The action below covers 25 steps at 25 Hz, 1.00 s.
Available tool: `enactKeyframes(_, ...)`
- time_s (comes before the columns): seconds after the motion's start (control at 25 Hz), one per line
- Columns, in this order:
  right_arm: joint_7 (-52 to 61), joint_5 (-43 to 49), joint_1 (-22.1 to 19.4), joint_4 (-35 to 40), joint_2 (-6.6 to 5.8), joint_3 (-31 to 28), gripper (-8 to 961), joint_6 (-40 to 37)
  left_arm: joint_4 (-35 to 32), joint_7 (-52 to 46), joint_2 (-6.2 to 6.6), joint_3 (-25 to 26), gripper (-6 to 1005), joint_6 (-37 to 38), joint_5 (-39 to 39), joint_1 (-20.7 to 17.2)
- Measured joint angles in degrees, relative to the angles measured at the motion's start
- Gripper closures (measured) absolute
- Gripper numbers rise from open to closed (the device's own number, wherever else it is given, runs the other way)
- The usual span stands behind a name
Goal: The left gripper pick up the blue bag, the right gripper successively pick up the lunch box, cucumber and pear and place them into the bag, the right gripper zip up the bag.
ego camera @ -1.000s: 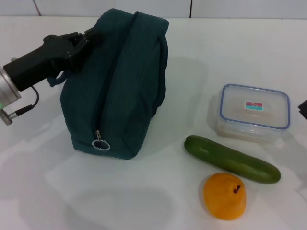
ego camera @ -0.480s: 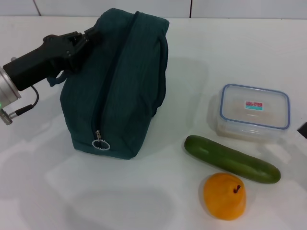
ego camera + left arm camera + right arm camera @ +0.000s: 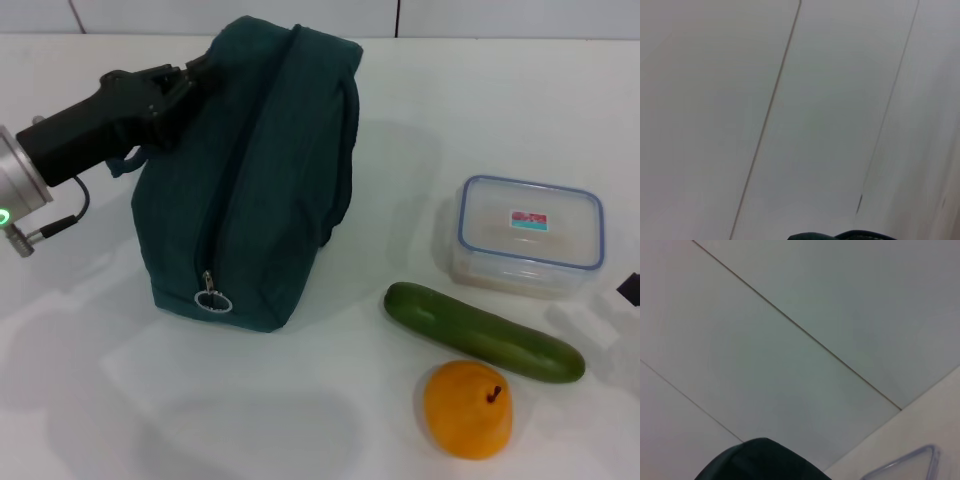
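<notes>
The left pincer (image 3: 200,72) is clamped on the top left edge of the blue bag (image 3: 250,180), which stands on the white surface (image 3: 300,420) with its zipper closed and the ring pull at the near end. To the right of the bag lies the lunch box (image 3: 530,235), with the cucumber (image 3: 483,332) just in front of it and the pear (image 3: 468,408) nearest the camera. Only a dark sliver of the right pincer (image 3: 629,289) shows at the right edge, so I cannot tell how its fingers stand.
</notes>
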<state>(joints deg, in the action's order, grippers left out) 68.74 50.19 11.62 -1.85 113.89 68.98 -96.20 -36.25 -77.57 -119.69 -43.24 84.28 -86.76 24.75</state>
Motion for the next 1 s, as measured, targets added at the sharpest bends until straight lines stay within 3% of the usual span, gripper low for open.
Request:
enactKeyframes(0.52, 0.6, 0.0, 2.6, 1.3, 0.35, 0.1, 120, 4.2, 0.0, 0.6, -0.01, -0.2, 957, -0.2, 0.3, 0.1)
enactKeyframes(1.0, 2.1, -0.4, 4.5, 2.0, -0.54, -0.3, 121, 7.5, 0.0, 0.7, -0.01, -0.2, 957, -0.2, 0.3, 0.1)
